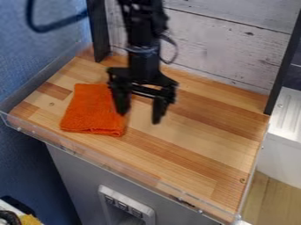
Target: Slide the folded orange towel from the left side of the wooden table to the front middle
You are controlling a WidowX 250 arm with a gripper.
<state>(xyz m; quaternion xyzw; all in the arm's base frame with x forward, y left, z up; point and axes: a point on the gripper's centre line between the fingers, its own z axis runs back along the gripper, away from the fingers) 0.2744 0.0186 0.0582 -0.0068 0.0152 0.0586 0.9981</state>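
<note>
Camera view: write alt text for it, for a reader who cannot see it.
A black robot arm's tool hangs open over a wooden counter, beside and partly in front of the right edge of an orange cloth lying flat. Behind stands a wall of whitish planks.

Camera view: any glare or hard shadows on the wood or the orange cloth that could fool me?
Camera view: light looks fairly even on the wood and cloth, with no hard shadow or strong glare there; thin pale glints along the clear front lip; gripper mostly black, so its surface detail is hard to read.
</note>
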